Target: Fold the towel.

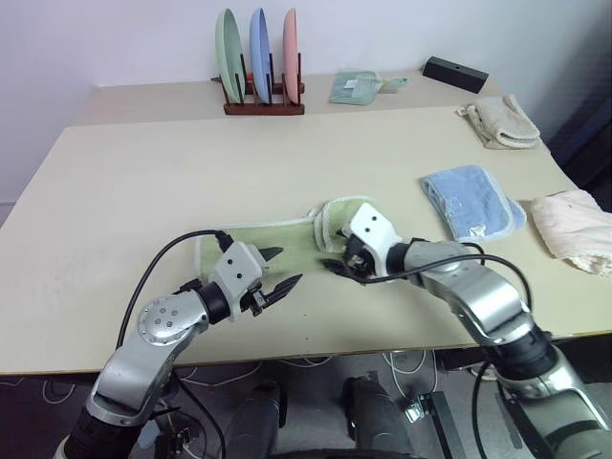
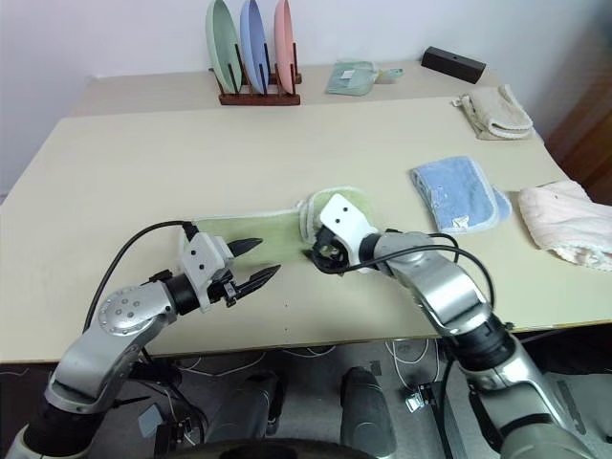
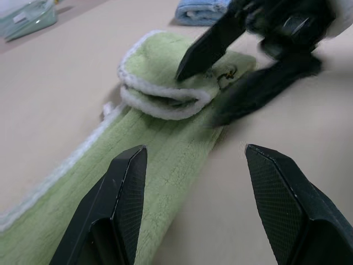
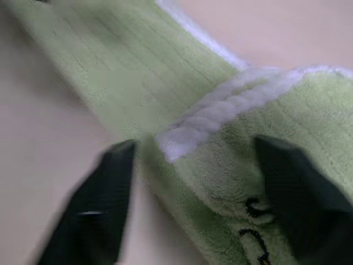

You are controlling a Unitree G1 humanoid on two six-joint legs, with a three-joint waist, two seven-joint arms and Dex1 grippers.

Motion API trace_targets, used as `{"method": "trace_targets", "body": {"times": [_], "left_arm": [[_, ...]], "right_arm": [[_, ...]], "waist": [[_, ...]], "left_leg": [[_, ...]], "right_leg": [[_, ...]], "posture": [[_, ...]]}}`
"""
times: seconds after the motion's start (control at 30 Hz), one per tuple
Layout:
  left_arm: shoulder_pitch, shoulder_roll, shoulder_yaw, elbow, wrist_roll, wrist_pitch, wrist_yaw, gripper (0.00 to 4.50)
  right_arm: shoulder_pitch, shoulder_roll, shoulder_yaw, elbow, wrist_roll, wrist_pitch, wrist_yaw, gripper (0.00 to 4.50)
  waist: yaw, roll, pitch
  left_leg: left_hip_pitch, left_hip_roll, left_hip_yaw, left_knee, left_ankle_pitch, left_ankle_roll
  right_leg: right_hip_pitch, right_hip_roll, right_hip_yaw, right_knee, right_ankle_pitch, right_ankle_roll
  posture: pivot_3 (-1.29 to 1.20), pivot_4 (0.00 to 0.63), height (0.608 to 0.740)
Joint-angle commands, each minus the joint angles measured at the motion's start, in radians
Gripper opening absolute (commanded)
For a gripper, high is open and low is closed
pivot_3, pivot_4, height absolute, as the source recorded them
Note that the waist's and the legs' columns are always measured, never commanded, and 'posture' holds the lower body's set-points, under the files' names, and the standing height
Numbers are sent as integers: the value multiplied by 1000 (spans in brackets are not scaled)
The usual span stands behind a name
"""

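- The towel (image 1: 287, 244) was light green terry with white stitched edging and a small dark embroidered logo.
- A smaller towel (image 1: 471, 201) was light blue with a paler border.
- Two more folded towels were cream (image 1: 499, 120) and pale pink (image 1: 574, 229).
- Three plates (image 1: 258, 43) showed green, blue and pink in a dark brown rack (image 1: 264, 100).
- The table (image 1: 143, 182) was plain beige.
- Both grippers had black fingers (image 3: 124, 193).

No readable text anywhere. Small dark embroidered logo (image 4: 255, 232) on folded-over end of green towel (image 4: 165, 88), letters not legible. White tag (image 1: 350, 86) on green plastic dustpan at far side of bench, nothing readable on it.
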State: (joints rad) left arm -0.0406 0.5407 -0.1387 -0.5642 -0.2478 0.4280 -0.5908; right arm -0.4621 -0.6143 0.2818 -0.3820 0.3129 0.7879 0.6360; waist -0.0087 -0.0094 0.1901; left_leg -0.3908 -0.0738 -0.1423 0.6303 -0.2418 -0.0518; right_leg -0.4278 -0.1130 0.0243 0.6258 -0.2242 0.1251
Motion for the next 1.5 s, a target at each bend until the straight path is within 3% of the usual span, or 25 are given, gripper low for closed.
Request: {"method": "trace_targets", "body": {"times": [0.03,0.07,0.17,0.37,0.63,0.93,1.0,1.03,1.17,1.27,1.5], "left_arm": [[3,8,21,-27,0,-11,-5,2883],[4,9,24,-25,0,-11,-5,2883],[7,9,36,-17,-1,-13,0,2883],[16,-2,39,-16,-6,-9,11,2883],[66,-14,68,-32,-7,8,45,2883],[207,-55,159,-121,-68,88,115,2883],[267,-92,202,-151,-126,147,146,2883],[304,-121,230,-169,-173,186,168,3127],[392,-256,324,-220,-377,320,273,4500],[435,-389,391,-235,-544,401,422,4500],[316,-528,524,-122,-792,442,759,4500]], "right_arm": [[-4,-22,-150,-57,78,-46,61,3791],[-12,-12,-192,-44,110,-35,62,3791],[-74,48,-296,78,145,3,-4,2895],[-120,132,-219,279,32,-141,-31,51],[-51,212,-5,507,-162,-353,10,51],[-77,177,-96,431,-146,-393,53,51],[-99,148,-136,377,-112,-399,95,565],[-114,130,-153,345,-95,-402,120,828],[-142,81,-155,267,-75,-403,195,2797],[-138,62,-118,231,-87,-442,258,4224],[-126,97,-79,234,-103,-491,277,4224]], "waist": [[-2,0,0],[-4,0,0],[-10,0,0],[-5,0,0],[-6,-1,0],[-8,-1,-1],[-5,-1,-1],[-6,-1,-1],[-6,-2,-1],[-5,-2,-1],[-1,-2,-1]], "left_leg": [[0,0,0,0,0,0],[0,0,0,0,0,0],[1,1,0,-1,0,0],[1,1,0,-1,0,0],[1,1,0,-1,0,0],[2,1,0,-1,0,0],[1,1,0,-1,0,0],[1,1,0,0,0,0],[1,1,0,-1,0,0],[1,2,0,0,0,0],[2,1,0,1,0,0]], "right_leg": [[0,0,0,0,0,0],[0,0,0,0,0,0],[0,1,0,0,0,0],[0,1,0,0,0,0],[0,1,0,1,0,0],[0,1,0,1,0,0],[0,0,0,1,0,0],[0,0,0,1,0,0],[0,0,0,0,0,0],[1,0,0,0,0,0],[2,0,0,0,0,-1]], "posture": [[0,150,740],[0,150,740],[0,150,740],[0,150,740],[0,150,740],[0,150,740],[0,150,740],[0,150,740],[0,150,740],[0,150,740],[0,150,740]]}}
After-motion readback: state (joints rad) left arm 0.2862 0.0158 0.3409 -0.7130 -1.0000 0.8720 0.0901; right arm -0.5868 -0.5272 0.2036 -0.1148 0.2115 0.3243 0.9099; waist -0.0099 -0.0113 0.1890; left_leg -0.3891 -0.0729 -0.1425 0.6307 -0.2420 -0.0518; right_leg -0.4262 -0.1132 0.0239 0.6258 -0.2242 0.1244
